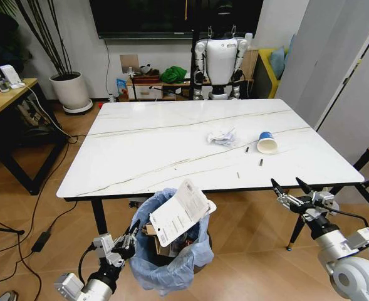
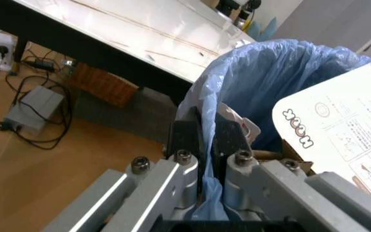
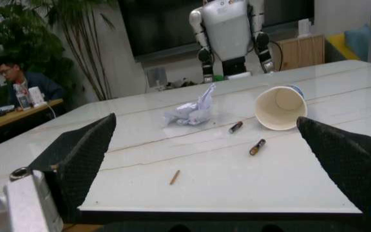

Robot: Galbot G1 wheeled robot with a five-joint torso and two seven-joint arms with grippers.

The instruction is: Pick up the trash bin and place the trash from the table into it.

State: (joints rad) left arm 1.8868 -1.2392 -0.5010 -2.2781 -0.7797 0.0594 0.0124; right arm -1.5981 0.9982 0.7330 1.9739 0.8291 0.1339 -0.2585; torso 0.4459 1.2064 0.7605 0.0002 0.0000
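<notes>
Bin (image 1: 169, 251) sits below the table (image 1: 140, 150) edge, my left gripper (image 2: 206, 145) pinched on its bag rim. Right gripper (image 1: 292, 189) hangs wide open, empty; I'd approach the cup (image 1: 267, 142) low and square.

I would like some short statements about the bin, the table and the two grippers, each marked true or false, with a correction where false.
1. The left gripper is shut on the rim of the trash bin. True.
2. The right gripper holds the paper cup. False: it is open and empty, at the near edge of the table; the cup lies on its side on the tabletop.
3. A white printed sheet sticks out of the bin. True.
4. The crumpled white paper is already in the bin. False: it lies on the table beside the cup.
</notes>
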